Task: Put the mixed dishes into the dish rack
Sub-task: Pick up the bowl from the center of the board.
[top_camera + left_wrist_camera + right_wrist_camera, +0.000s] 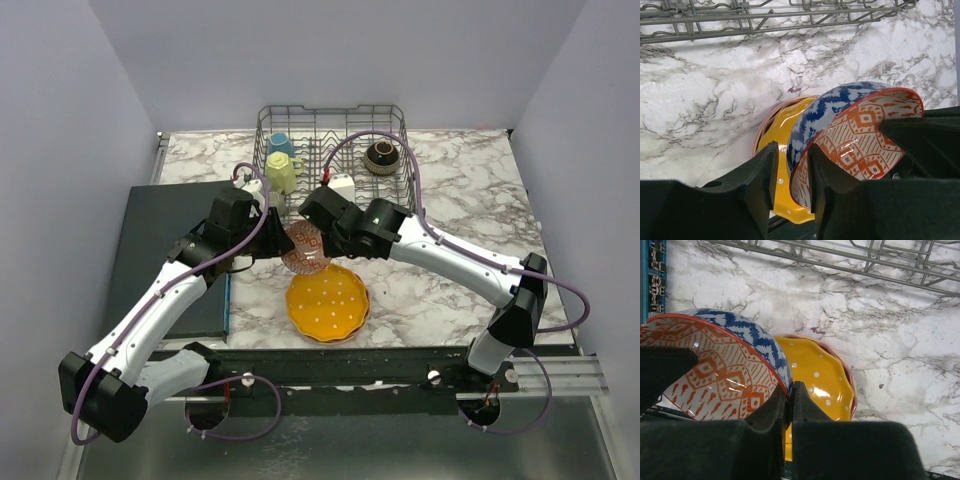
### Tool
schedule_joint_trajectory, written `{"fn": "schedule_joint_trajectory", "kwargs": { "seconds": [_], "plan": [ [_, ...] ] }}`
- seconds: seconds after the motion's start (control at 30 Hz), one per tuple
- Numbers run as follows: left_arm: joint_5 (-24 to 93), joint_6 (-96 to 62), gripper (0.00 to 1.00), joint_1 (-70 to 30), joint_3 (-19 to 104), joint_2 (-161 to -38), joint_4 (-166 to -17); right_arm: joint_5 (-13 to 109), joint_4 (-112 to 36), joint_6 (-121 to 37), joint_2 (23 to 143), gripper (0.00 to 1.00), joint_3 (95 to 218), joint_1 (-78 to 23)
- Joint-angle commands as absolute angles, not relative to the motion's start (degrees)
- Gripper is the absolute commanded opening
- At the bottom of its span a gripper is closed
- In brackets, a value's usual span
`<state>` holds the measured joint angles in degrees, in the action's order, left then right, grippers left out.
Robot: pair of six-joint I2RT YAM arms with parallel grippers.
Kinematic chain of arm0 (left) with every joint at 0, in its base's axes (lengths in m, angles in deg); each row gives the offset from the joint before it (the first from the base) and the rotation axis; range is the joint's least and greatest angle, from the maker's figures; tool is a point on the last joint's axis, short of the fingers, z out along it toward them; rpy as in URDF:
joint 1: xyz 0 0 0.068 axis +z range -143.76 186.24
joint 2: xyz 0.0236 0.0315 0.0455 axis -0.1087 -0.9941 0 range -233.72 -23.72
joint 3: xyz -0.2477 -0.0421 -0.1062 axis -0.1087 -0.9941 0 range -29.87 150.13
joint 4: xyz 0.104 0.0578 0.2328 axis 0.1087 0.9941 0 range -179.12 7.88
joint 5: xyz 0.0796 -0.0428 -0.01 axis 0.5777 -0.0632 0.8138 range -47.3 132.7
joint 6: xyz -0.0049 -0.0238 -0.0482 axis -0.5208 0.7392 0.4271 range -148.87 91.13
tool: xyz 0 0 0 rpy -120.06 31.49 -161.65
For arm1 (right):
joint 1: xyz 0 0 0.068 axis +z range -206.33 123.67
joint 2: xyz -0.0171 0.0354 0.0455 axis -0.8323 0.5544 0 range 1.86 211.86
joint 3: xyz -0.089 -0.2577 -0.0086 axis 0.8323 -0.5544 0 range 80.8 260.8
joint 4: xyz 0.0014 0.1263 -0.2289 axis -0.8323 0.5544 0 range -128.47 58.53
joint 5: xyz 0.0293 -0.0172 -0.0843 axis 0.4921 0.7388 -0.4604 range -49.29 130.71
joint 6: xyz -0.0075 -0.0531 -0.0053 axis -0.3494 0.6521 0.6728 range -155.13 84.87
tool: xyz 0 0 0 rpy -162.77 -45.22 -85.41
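A blue-patterned bowl (305,250) with an orange-and-white inside hangs tilted on edge between both arms, above the plates. My right gripper (789,387) is shut on the bowl's (720,365) rim. My left gripper (792,150) straddles the opposite rim of the bowl (860,130); its jaws are open, with a gap outside the wall. Below lies an orange scalloped, white-dotted plate (327,302) on a pink plate (852,390). The grey wire dish rack (335,115) stands at the back.
In the rack sit a blue mug (280,144), a yellow mug (282,173) and a dark brown bowl (381,156). A dark flat mat (165,230) covers the table's left side under the left arm. Grey walls close in both sides.
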<state>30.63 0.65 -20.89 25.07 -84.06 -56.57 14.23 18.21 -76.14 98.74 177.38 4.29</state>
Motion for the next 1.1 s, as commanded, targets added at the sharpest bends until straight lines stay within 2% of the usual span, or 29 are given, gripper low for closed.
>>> {"fn": "schedule_joint_trajectory", "kwargs": {
  "seconds": [0.0, 0.2, 0.33, 0.47, 0.6, 0.83, 1.07],
  "plan": [
    [32.34, 0.05, 0.31, -21.22, 26.56, -84.07, -56.27, 11.71, 17.93, -77.75, 98.94, 0.01, 179.50, 5.30],
    [32.24, -0.04, 0.15, -21.35, 26.16, -83.77, -56.17, 11.12, 18.30, -78.27, 98.77, 0.01, 179.36, 5.45],
    [32.04, -0.04, 0.01, -21.45, 25.77, -83.64, -56.25, 11.27, 17.86, -78.54, 98.35, 0.01, 178.74, 5.53],
    [32.33, 0.28, 0.00, -21.44, 25.50, -83.70, -56.22, 12.27, 16.32, -78.23, 97.05, 0.14, 177.32, 5.50],
    [32.00, 0.32, 0.00, -21.44, 25.67, -83.75, -56.25, 13.69, 14.60, -77.37, 95.48, 0.37, 175.79, 5.48],
    [29.82, 0.25, 0.00, -21.45, 25.69, -84.07, -56.76, 14.48, 12.56, -76.49, 90.72, 0.46, 171.48, 5.45],
    [25.27, 0.73, 0.00, -21.27, 25.24, -85.24, -59.18, 20.25, 1.33, -74.53, 79.28, 0.65, 161.14, 4.26]
  ]
}}
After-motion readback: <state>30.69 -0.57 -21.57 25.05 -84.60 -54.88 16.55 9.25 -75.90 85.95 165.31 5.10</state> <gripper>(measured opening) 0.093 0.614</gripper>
